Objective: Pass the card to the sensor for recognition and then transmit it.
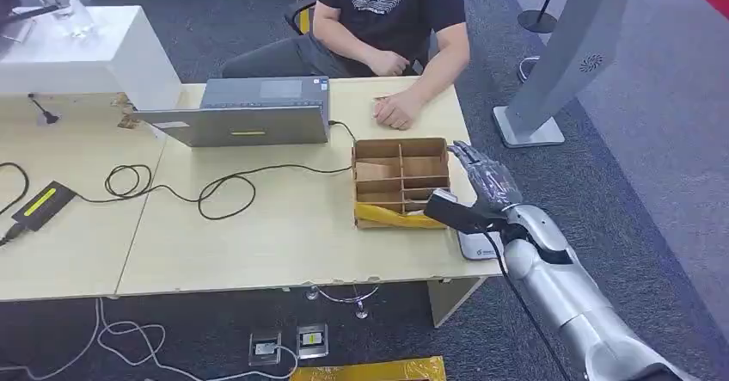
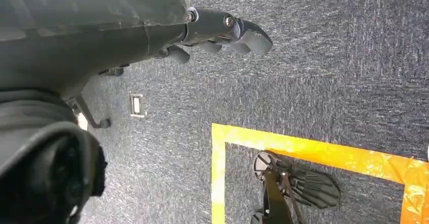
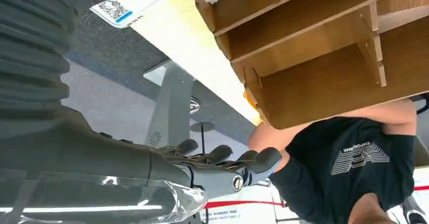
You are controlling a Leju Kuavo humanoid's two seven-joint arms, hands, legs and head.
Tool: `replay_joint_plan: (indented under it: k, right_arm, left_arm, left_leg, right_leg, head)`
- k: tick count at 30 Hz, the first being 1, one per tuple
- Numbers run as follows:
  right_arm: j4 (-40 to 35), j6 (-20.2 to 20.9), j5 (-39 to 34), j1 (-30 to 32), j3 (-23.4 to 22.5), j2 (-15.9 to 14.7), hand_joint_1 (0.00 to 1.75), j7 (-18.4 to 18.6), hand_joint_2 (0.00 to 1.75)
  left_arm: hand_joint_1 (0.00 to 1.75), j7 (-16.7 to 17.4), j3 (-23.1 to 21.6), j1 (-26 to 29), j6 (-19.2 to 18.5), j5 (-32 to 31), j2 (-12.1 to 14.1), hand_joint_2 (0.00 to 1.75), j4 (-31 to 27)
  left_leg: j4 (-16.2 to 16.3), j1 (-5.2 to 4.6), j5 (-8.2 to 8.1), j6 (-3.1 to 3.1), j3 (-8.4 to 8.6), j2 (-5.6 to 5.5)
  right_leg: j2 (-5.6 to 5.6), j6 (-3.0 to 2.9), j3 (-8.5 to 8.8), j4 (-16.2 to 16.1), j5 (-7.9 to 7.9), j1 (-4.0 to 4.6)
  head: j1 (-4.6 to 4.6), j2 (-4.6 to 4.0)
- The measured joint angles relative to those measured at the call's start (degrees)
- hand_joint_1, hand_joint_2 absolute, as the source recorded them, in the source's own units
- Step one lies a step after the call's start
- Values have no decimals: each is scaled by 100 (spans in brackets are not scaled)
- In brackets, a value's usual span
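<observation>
My right hand (image 1: 484,179) hovers with its fingers spread just past the right side of a cardboard divider box (image 1: 400,170), and it holds nothing. In the right wrist view the same hand (image 3: 222,168) stretches out beside the box's compartments (image 3: 324,77). A white card-like item with a printed code and a blue stripe (image 3: 132,1) lies flat at the table's edge. It appears as a pale pad (image 1: 475,245) under my right wrist. My left hand (image 2: 222,29) hangs over the carpet with its fingers straight and nothing in it.
A person sits across the table with a hand (image 1: 397,110) resting near the box. A grey laptop (image 1: 249,114), black cables (image 1: 223,187) and a power brick (image 1: 43,200) lie to the left. A yellow strip (image 1: 397,218) fills the box's front slot. A grey stand (image 1: 550,71) is at right.
</observation>
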Motion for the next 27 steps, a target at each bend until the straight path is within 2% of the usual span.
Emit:
replay_joint_plan:
  k: [27]
  right_arm:
    - [66, 79, 107, -19, 0, 66, 0, -33, 175]
  left_arm:
    - [0, 0, -48, 0, 18, 39, -2, 0, 0]
  left_leg:
    - [0, 0, 0, 0, 0, 1]
  right_leg:
    - [0, 0, -1, 0, 0, 0]
  head:
    - [0, 0]
